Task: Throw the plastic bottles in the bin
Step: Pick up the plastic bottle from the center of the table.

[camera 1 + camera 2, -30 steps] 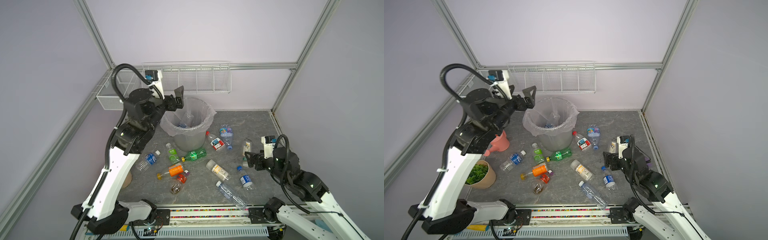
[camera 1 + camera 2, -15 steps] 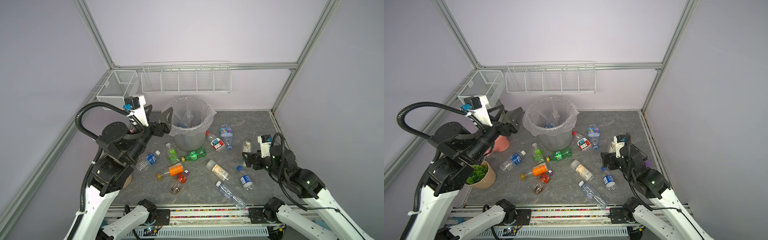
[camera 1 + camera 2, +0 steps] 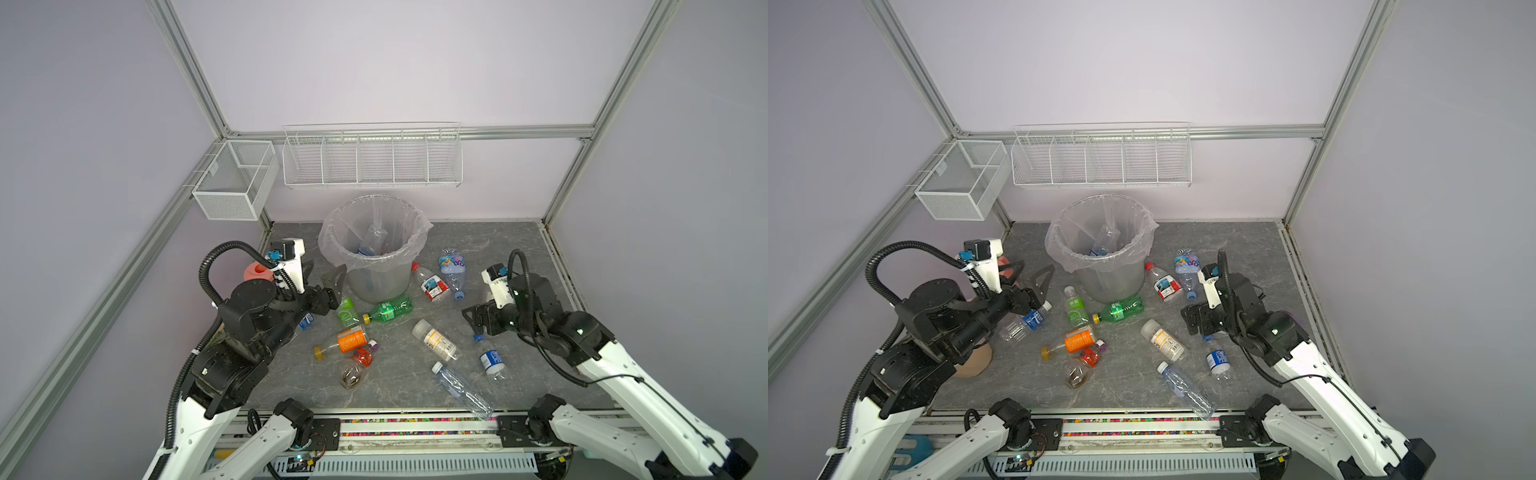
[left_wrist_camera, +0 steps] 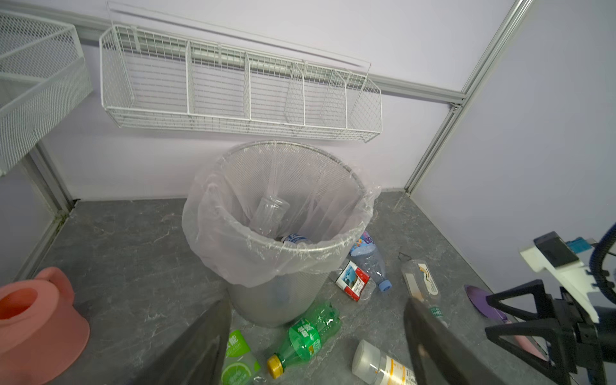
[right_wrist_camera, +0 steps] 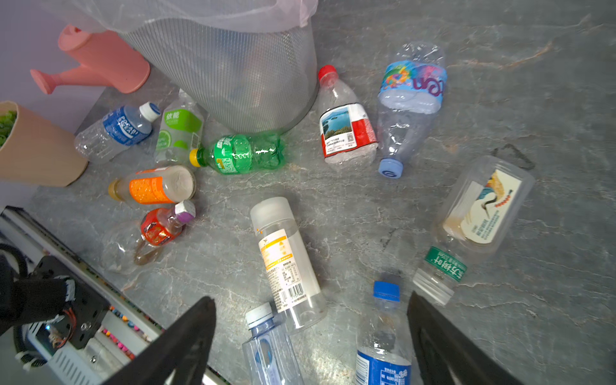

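Left pincer (image 3: 321,275) back down beside bin (image 3: 376,286), apart, empty: bottle (image 3: 372,242) inside now. Right pincer (image 3: 473,322) apart, empty, above loose bottles (image 3: 491,359). Many left.

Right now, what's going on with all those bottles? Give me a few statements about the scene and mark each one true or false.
1. A clear bottle lies inside the bin. True.
2. The right gripper is holding a bottle. False: its jaws are open and hold nothing.
3. The green bottle lies on its side by the bin's foot. True.
4. The pink watering can sits in the bin. False: it stands on the table, outside the bin.
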You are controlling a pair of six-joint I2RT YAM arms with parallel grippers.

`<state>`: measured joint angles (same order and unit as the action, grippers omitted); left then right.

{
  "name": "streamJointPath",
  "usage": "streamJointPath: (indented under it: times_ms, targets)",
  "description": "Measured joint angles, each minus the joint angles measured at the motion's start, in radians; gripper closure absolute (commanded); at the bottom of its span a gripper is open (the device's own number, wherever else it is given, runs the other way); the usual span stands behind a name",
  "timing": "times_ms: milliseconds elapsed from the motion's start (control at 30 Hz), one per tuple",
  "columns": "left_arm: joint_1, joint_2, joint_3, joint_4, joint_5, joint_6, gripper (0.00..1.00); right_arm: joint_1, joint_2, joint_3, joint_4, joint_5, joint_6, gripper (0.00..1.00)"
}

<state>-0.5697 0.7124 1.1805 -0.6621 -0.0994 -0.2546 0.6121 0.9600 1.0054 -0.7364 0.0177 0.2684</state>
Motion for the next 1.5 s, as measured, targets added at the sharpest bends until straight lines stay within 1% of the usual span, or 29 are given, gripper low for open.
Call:
streamJointPath:
  times_ms: [167, 400, 567, 767, 933, 1233, 1300, 1433, 1467, 1500]
  targets:
    - [0.000, -0.062, -0.073, -0.024, 0.016, -0.048, 0.24, 0.013, 0.121, 0.051, 0.000, -0.056, -0.038, 0.03]
    - [0.000, -0.122, -0.179, -0.061, 0.040, -0.113, 0.27, 0.062, 0.298, 0.129, -0.002, -0.087, -0.091, 0.00]
    - [0.000, -0.163, -0.253, -0.078, 0.056, -0.156, 0.29, 0.101, 0.425, 0.158, -0.003, -0.098, -0.116, 0.05]
    - [0.000, -0.188, -0.306, -0.098, 0.075, -0.194, 0.30, 0.140, 0.553, 0.158, 0.007, -0.093, -0.115, 0.09]
    - [0.000, -0.208, -0.327, -0.108, 0.083, -0.216, 0.31, 0.167, 0.640, 0.158, 0.034, -0.076, -0.101, 0.11]
    - [-0.001, -0.224, -0.330, -0.129, 0.094, -0.224, 0.31, 0.229, 0.808, 0.185, 0.038, 0.006, -0.084, 0.15]
    - [-0.001, -0.228, -0.332, -0.130, 0.094, -0.227, 0.31, 0.242, 0.833, 0.187, 0.038, 0.023, -0.081, 0.18]
    - [-0.001, -0.233, -0.335, -0.136, 0.094, -0.231, 0.31, 0.262, 0.864, 0.188, 0.038, 0.053, -0.070, 0.27]
    - [-0.001, -0.235, -0.335, -0.138, 0.094, -0.231, 0.31, 0.266, 0.869, 0.188, 0.038, 0.060, -0.065, 0.32]
    - [-0.001, -0.237, -0.335, -0.139, 0.094, -0.231, 0.31, 0.268, 0.871, 0.188, 0.038, 0.068, -0.058, 0.39]
